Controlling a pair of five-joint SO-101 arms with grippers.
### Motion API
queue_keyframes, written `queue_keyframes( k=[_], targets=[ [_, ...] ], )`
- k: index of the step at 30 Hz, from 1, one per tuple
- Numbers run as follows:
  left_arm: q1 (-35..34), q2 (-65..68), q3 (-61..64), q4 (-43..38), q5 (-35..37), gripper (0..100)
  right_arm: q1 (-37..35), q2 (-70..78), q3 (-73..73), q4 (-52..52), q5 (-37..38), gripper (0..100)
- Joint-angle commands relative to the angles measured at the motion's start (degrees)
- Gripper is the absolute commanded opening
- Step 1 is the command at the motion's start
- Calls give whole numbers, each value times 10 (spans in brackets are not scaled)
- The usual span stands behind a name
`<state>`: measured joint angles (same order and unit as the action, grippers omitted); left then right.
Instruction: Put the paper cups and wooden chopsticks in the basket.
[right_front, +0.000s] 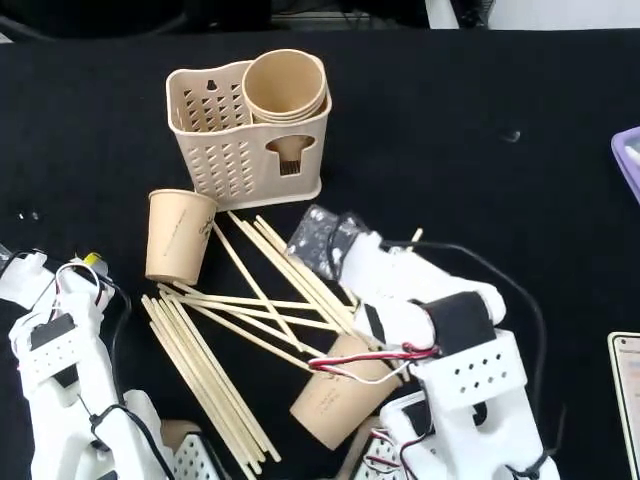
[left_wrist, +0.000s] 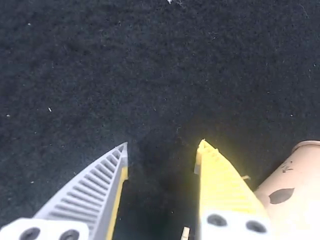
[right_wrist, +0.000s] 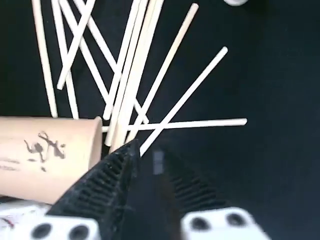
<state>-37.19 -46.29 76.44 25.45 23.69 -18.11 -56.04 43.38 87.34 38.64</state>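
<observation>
There is one beige perforated plastic basket (right_front: 215, 150). The tan paper cups come as one nested stack (right_front: 285, 85) inside the basket, its rims showing at least two cups with the exact number unclear. There are also two cups on the table lying on their sides (right_front: 335, 410). The pale wooden chopsticks (right_front: 265, 300) number well over a dozen, too crossed and overlapped for an exact count. There are two white robot arms, the left arm (right_front: 60, 370) and the right arm (right_front: 460, 370). One purple object (right_front: 628, 160) and one white card (right_front: 625, 385) sit at the edge.

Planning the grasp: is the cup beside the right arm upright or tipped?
Tipped: the paper cup lies on its side on the table.
</observation>
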Motion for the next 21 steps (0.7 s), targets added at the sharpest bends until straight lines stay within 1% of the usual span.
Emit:
queue_keyframes(
  k=[1,5,7,10,15,19,21],
  targets=[
    [7,-12,-15,-6,3,223,10,-4,-67,49,-44,256],
    [7,-12,-15,-7,3,223,5,-2,-100,111,-18,211],
    [8,-12,-15,-8,3,223,-18,15,-96,135,6,208],
    [8,-12,-15,-8,3,223,-36,83,-82,134,11,208],
    [5,-12,-15,-8,3,223,-37,223,-102,133,11,205],
    [5,-12,-15,-8,3,223,-39,230,-125,134,17,204],
    [5,-12,-15,-8,3,223,-55,221,-124,135,17,204]
  ],
)
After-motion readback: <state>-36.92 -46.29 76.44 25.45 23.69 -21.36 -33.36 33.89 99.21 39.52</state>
